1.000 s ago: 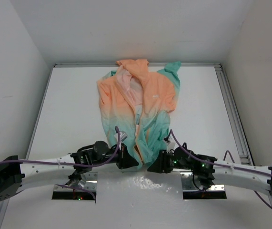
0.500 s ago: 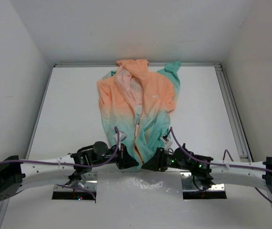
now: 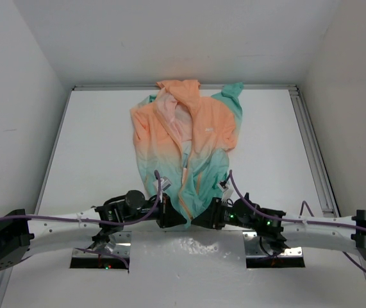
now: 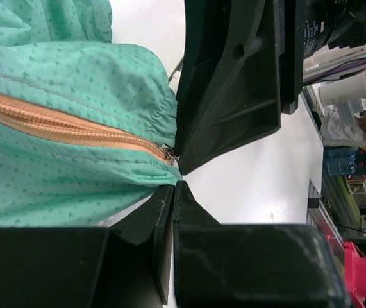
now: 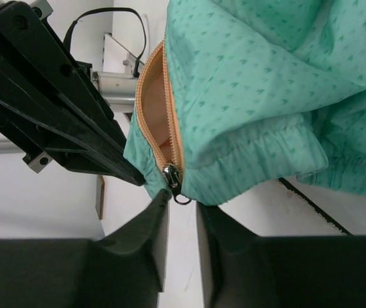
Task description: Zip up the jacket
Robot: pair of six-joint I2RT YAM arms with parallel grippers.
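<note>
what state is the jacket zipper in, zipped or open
Open. In the right wrist view the slider sits at the bottom hem, orange tracks parted above it; from above the jacket front gapes.

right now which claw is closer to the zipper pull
Right, narrowly: the right claw has the zipper pull at its fingertips; the left claw pinches the jacket hem beside it.

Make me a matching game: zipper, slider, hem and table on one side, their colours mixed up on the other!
Things:
1. zipper
2. slider
3. hem
4. table

Colours:
A. white
B. teal
C. orange
D. silver

Pairs: 1-C, 2-D, 3-B, 4-A
</note>
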